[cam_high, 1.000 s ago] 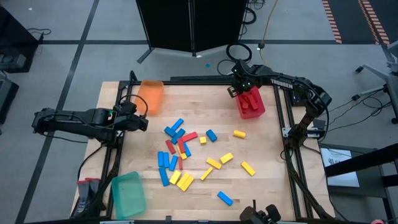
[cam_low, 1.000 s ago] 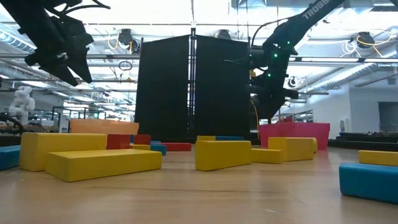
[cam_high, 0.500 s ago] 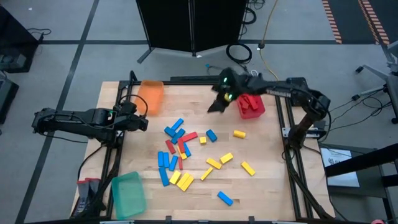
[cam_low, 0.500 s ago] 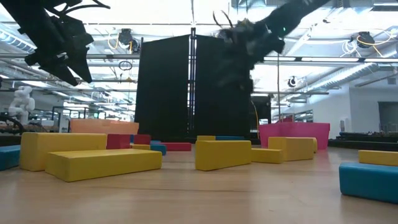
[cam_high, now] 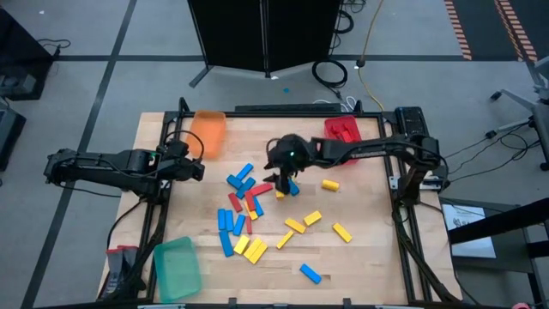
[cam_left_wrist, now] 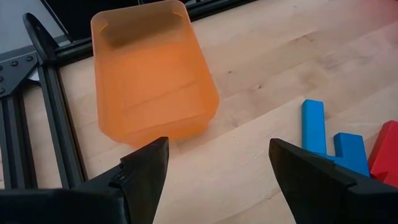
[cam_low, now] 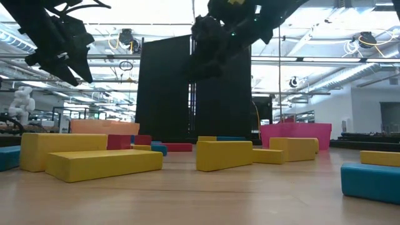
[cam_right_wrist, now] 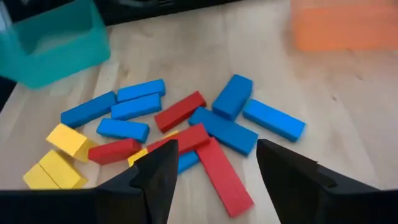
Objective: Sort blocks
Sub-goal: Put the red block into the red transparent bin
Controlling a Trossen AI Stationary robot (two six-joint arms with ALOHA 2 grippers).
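high view: right end effector [cam_high: 280, 176] is stretched out over the middle of the table [cam_high: 360, 257], right above the blocks [cam_high: 249, 202] pile. Red tray [cam_high: 343, 131] sits at the far right corner with reds in it, orange tray [cam_high: 208, 133] far left, green tray [cam_high: 176, 266] near left. Left end effector [cam_high: 196, 170] is parked at the left table edge, so the right arm is way nearer.

low view: right arm hangs high above the bricks, touching nothing. Yellow blocks up front.

left wrist view: left fingers [cam_left_wrist: 146, 168] spread apart, empty, orange tray straight ahead.

right wrist view: right fingers [cam_right_wrist: 158, 174] spread apart, nothing between them. A red block [cam_right_wrist: 221, 176] lies just ahead between them, long axis running roughly along the line of sight and a bit skewed, so I'd guess a wrist turn first.
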